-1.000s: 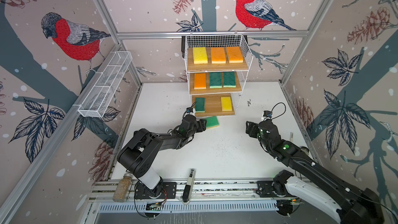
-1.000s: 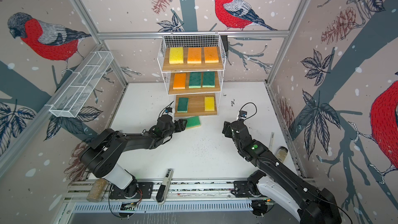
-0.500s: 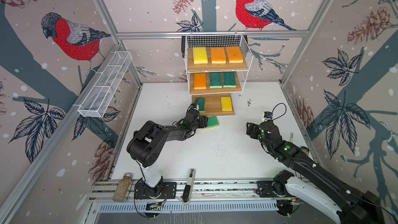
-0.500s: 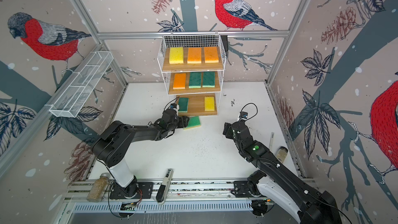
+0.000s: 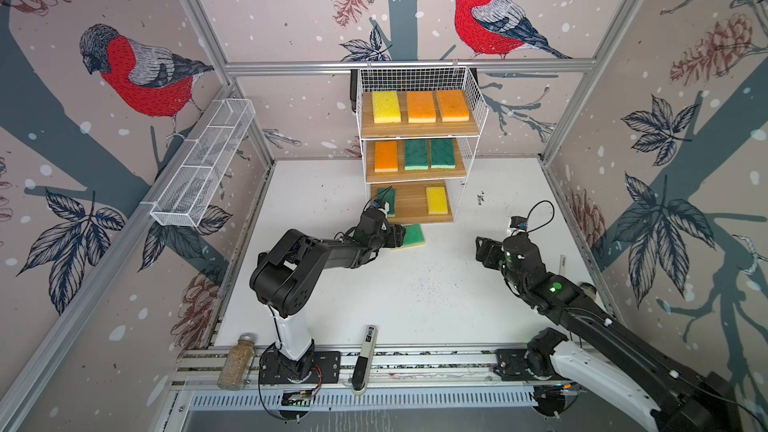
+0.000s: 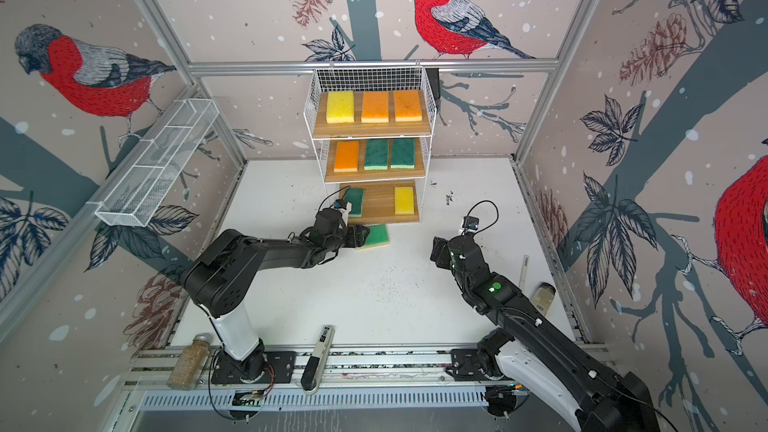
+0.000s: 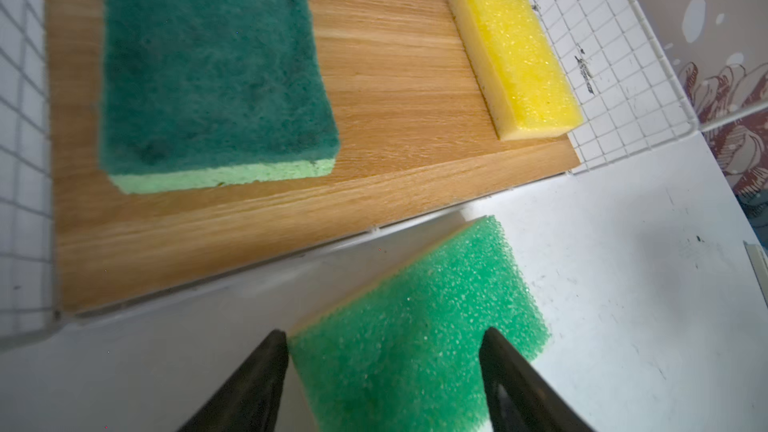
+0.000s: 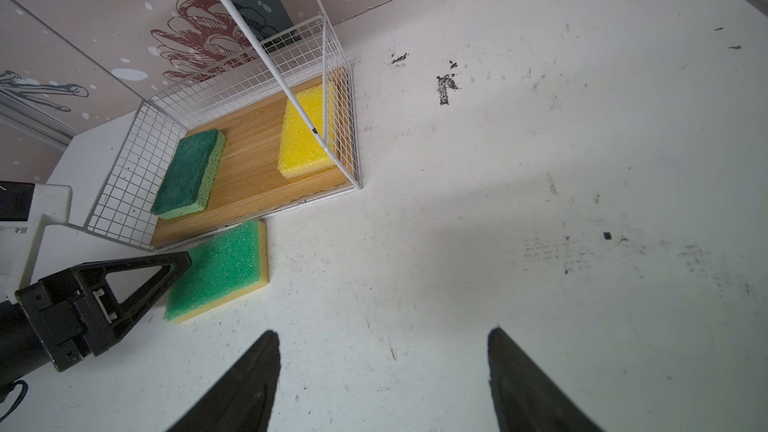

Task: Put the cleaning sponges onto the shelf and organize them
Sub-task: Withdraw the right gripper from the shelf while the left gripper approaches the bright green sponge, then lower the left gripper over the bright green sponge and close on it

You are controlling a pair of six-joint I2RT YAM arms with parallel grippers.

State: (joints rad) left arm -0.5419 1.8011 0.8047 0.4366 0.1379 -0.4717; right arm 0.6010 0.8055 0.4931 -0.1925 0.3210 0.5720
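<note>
Near right, the black right gripper (image 8: pixel 382 332) hangs over the white table (image 5: pixel 415 284), its fingers spread and holding nothing. Farther left, the black left gripper (image 7: pixel 384 332) has its fingers released, spread over the near-left end of a light green rectangular sponge (image 5: pixel 413 235). The sponge lies flat on the table just in front of the white-wire, wooden-board shelf (image 5: pixel 411 203), whose three tiers hold eight more sponges.

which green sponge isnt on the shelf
The lighter green sponge, yellow-backed, on the table before the shelf, between the jaws of the left gripper; the three darker green sponges rest on its boards.
</note>
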